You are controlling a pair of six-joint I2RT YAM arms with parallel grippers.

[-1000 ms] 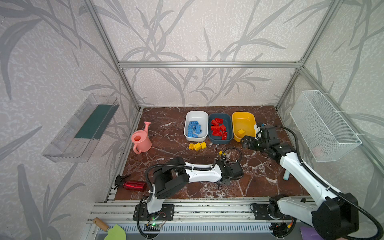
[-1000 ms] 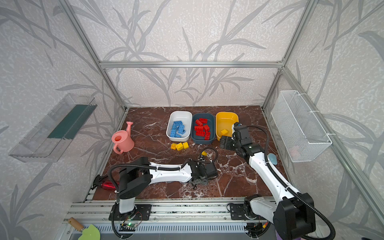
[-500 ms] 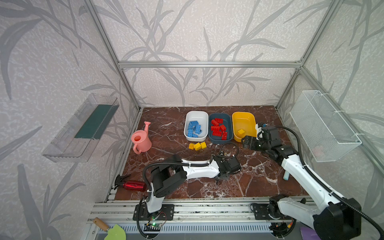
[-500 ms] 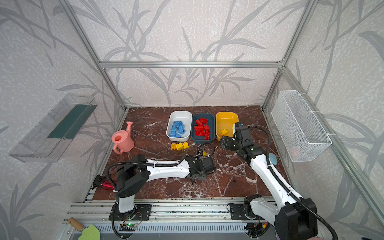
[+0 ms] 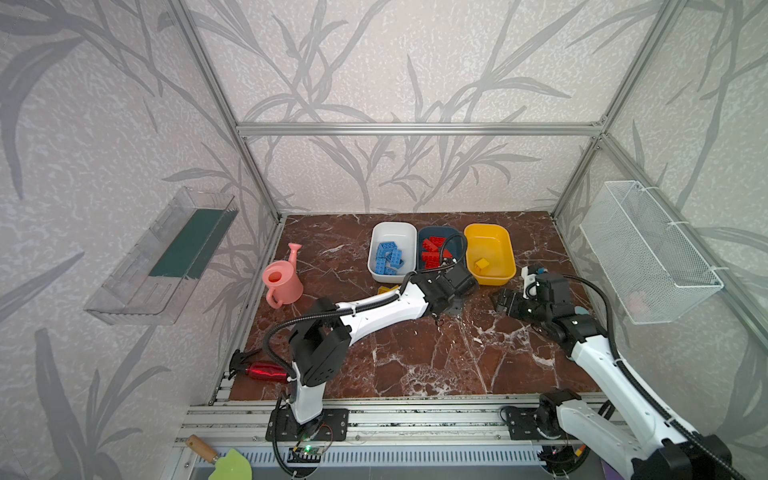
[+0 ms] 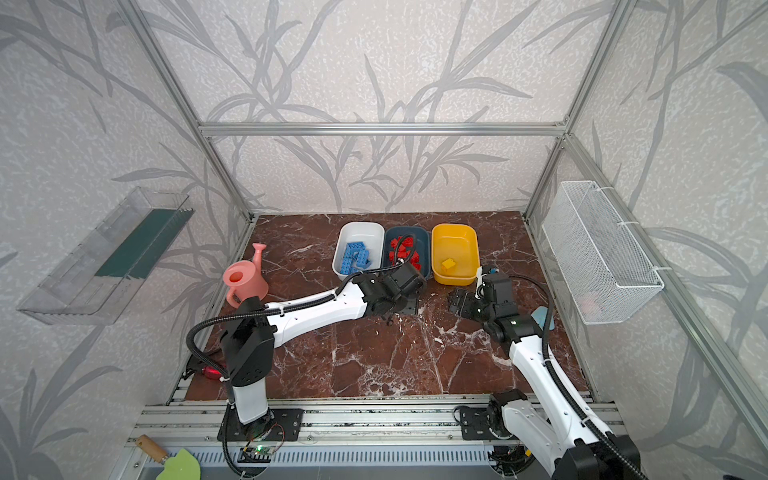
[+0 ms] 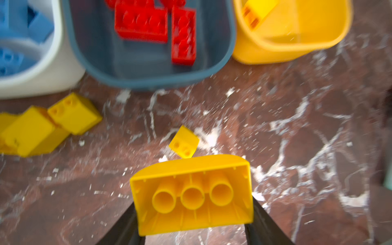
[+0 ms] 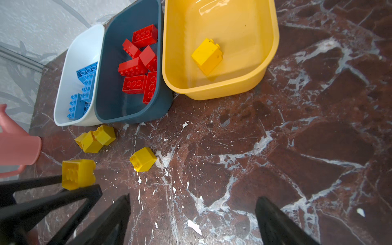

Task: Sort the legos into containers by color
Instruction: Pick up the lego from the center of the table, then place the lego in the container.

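Bimanual sorting scene on a red-brown marble surface (image 8: 297,148). Three containers stand side by side, touching, at the back of the surface: a white tub (image 8: 84,44), a teal tub (image 8: 112,63) and a yellow tub (image 8: 244,38).

The blue legos (image 8: 84,84) lie in the white tub and the red legos (image 8: 137,67) lie in the teal tub. A single yellow square lego (image 8: 206,55) lies in the yellow tub.

The left pincer (image 7: 194,222) grips a yellow oblong lego (image 7: 192,191) by its short ends, with the hollow underside and its three tubes turned toward the wrist camera. In both top views this pincer is just in front of the teal tub.

The right pincer (image 8: 195,222) is near the front of the yellow tub; its jaws are spread wide with only bare surface between them.

Four yellow legos remain loose on the surface. A cluster of three (image 8: 95,137) lies just in front of the white tub, touching one another. A lone yellow lego (image 8: 143,159) lies apart from it, in front of the teal tub.

A pink watering can (image 5: 280,280) stands upright at the left edge of the surface, well apart from the tubs.
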